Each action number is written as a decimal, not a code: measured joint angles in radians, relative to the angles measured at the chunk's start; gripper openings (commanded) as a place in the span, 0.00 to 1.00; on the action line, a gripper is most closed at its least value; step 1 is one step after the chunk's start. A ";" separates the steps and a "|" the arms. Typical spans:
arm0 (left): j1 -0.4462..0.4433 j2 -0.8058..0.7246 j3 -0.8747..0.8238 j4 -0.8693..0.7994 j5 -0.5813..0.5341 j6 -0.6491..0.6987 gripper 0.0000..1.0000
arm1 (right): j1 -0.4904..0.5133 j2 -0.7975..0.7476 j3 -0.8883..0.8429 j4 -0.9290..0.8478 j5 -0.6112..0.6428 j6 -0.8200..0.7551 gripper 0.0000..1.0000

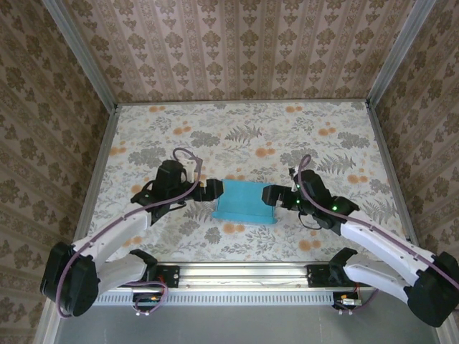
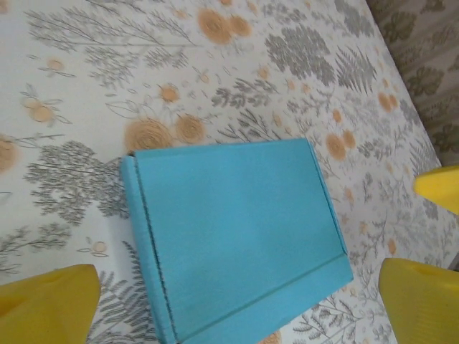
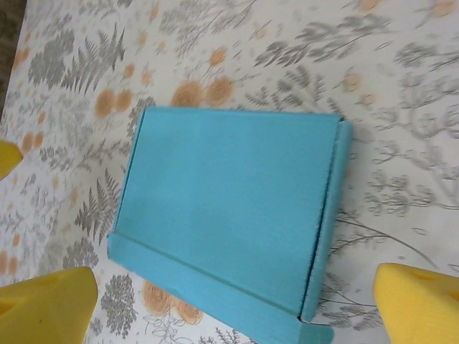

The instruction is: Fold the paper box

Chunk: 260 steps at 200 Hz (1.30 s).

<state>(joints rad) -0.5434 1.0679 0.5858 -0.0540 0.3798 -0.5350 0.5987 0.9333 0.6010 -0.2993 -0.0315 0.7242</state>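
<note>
On the left, your left arm [image 1: 115, 233] reaches in over the table [image 1: 215, 129], and the left jaws stand wide apart just beside the left end of the paper box [image 1: 245, 201], holding nothing. In the left wrist view the yellow pads [image 2: 50, 301] sit well out to either side of the box [image 2: 237, 229], with none of them on the card.

In the middle, the box lies flat on the table between the 2 sets of jaws. Its lid is down, its blue face is up, and no white side shows. It reads as a formed, shallow box, but the front flap still sticks out, so I judge the folding not done and this step an approach to close it. A small blue tab [image 3: 315, 334] pokes out at 1 corner in the right wrist view, and it is not yet tucked.

On the right, your right arm [image 1: 380, 244] mirrors the left. The right jaws are also spread wide and empty, just beside the box's right end.

Your next move calls for bringing both arms down to the box to close its front flap.

Count: 1 paper box, 2 arms, 2 sets of jaws.
</note>
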 measured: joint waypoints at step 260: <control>-0.015 0.293 -0.049 0.070 0.255 -0.056 1.00 | 0.070 0.272 -0.131 0.275 -0.112 0.121 1.00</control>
<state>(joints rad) -0.5583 1.3605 0.5369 0.0162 0.6346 -0.5907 0.6685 1.2057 0.4698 -0.0246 -0.1436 0.8452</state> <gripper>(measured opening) 0.997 0.999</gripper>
